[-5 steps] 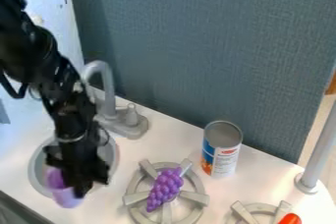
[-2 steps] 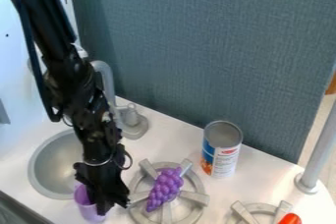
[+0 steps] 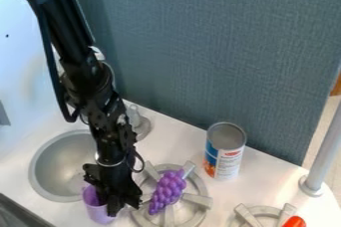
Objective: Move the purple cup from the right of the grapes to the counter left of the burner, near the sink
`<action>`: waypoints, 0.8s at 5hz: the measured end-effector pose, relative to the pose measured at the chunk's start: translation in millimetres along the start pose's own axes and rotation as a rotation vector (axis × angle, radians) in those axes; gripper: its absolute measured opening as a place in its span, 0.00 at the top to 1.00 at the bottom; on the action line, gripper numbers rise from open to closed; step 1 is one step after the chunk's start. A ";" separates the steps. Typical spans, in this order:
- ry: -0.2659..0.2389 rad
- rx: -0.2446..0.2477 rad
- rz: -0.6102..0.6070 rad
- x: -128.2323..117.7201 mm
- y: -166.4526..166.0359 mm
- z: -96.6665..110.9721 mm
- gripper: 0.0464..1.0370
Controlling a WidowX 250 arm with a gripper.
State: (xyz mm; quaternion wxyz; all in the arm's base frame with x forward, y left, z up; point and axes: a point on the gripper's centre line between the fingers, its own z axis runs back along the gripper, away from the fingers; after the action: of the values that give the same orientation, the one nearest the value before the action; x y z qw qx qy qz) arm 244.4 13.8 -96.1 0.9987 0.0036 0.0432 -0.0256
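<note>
One smooth purple cup (image 3: 97, 212), black fingers (image 3: 113, 208) opening at its rim; knobbly grapes (image 3: 167, 191) on spoked burner (image 3: 197, 200).

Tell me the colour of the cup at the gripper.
The cup is light purple; it shows best in the camera view, beside the gripper.

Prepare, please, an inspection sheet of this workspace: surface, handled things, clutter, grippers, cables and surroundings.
Surface: white counter with grey sink and two burners.
Handled things: purple cup by the sink's rim.
Clutter: purple grapes on one burner, red object at the other, upright can behind.
Grippers: black gripper at the cup; grip unclear.
Cables: black cable along the arm.
Surroundings: blue-grey panel behind, grey pole at right.
</note>
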 end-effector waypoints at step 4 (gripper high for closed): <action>-0.128 -0.101 0.051 -1.0 -7.8 80.5 0.03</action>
State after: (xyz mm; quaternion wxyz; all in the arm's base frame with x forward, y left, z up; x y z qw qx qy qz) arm 250.0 5.2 -15.9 0.9987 -0.0474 -0.0197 0.0021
